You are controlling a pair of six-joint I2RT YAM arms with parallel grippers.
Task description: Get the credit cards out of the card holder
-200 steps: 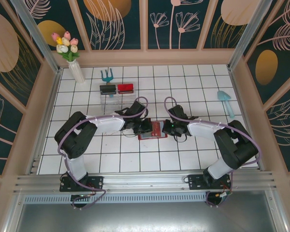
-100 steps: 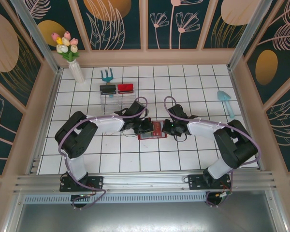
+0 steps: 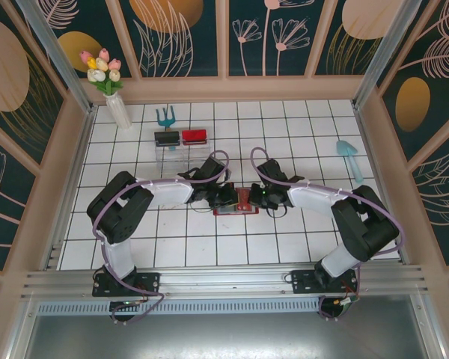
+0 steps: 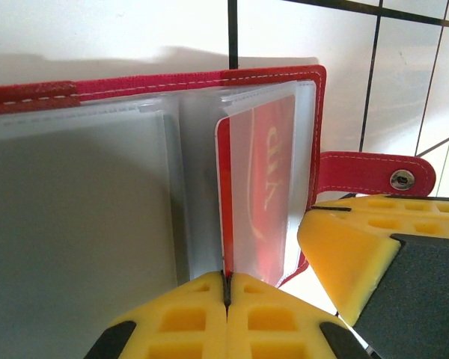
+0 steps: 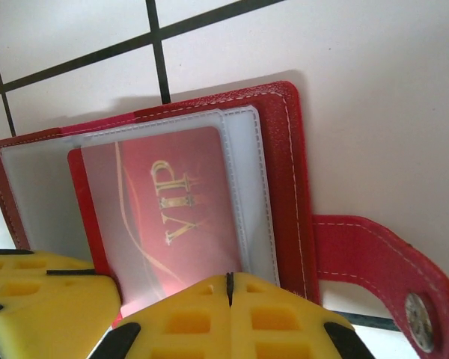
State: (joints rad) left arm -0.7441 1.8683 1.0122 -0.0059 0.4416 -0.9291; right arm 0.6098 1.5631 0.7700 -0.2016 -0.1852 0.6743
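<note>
Card holder (image 3: 242, 201) on table (image 3: 299, 134), between left pincer (image 4: 226, 286) and right pincer (image 5: 228, 284), credit card (image 5: 176, 213) in its pocket

Both our arms reach in, grippers nose to nose!
Our left gripper (image 3: 228, 197) and right gripper (image 3: 260, 196) sit low, just apart, facing each other. Each one's yellow fingers (image 4: 187, 314) are pressed tight together, and both elbows bow outward.
</note>
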